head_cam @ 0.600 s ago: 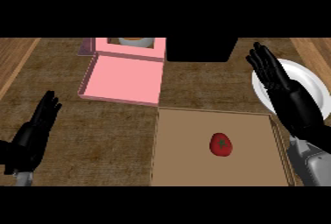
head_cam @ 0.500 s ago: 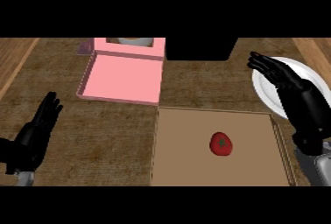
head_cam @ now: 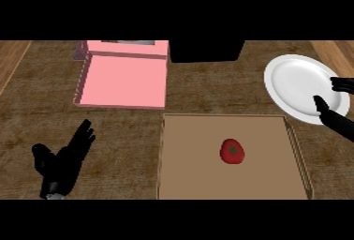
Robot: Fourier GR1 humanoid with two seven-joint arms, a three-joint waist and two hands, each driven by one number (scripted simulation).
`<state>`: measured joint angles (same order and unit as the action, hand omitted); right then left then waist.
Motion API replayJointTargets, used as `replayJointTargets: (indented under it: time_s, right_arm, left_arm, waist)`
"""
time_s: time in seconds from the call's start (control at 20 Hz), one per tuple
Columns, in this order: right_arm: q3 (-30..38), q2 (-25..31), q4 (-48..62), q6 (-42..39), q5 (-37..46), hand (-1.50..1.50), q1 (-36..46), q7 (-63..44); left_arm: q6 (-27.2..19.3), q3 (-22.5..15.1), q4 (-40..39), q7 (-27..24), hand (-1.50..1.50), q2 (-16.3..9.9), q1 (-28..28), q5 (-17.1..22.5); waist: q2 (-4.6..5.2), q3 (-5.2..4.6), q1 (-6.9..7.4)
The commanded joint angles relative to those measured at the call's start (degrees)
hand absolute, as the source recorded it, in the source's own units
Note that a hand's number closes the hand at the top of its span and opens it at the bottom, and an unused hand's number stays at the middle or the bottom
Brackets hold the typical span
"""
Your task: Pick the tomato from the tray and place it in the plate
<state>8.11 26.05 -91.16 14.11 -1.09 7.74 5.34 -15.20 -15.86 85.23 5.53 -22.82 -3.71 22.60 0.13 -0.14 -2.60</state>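
A red tomato point(head_cam: 233, 151) lies a little right of centre in the brown tray point(head_cam: 187, 183) at the lower middle of the head view. The white plate point(head_cam: 298, 84) sits on the counter up and to the right of the tray. My right hand point(head_cam: 334, 117) comes in at the right edge, over the plate's right rim. Only part of it shows, its fingers spread and holding nothing, well apart from the tomato. My left hand point(head_cam: 66, 161) rests open at the lower left, fingers up, left of the tray.
A pink open box point(head_cam: 124, 79) lies at the upper left, with a lidded part behind it. A black block point(head_cam: 206, 50) stands at the back centre. Wooden strips border the counter's mat on the far left and right.
My right hand has pulled back to the right and down, so it now uncovers most of the plate. The left hand has shifted right and down, toward the tray, and the tomato has barely moved.
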Motion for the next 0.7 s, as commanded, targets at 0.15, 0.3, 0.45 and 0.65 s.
replayJointTargets:
  time_s: [0.15, 0.3, 0.45, 0.65]
  right_arm:
    - [1.8, -9.9, -6.1, 5.2, 0.4, -1.50, -14.7, 12.9]
    - [2.3, -5.8, -9.7, 2.2, 2.8, -1.50, -16.4, 6.9]
    - [-1.5, -0.5, -12.8, -1.2, 7.6, -1.50, -18.7, -0.8]
    - [-5.7, 7.5, -16.5, -8.1, 12.5, -1.50, -20.1, -11.4]
  left_arm:
    - [-1.7, -3.2, -0.5, 4.9, 0.00, 4.8, 3.3, -3.1]
    - [-1.0, -3.6, -2.9, 2.7, 0.00, 8.0, 2.1, -4.7]
    - [3.4, -0.8, -6.3, 1.7, 0.00, 5.3, 4.1, -2.3]
    - [2.6, -1.0, -4.1, 2.6, 0.00, 5.3, 3.1, -2.3]
  waist:
    - [-0.25, 0.16, 1.92]
    - [-0.24, 0.13, 2.19]
    - [-0.19, 0.05, 2.02]
    - [-0.20, -0.05, 2.58]
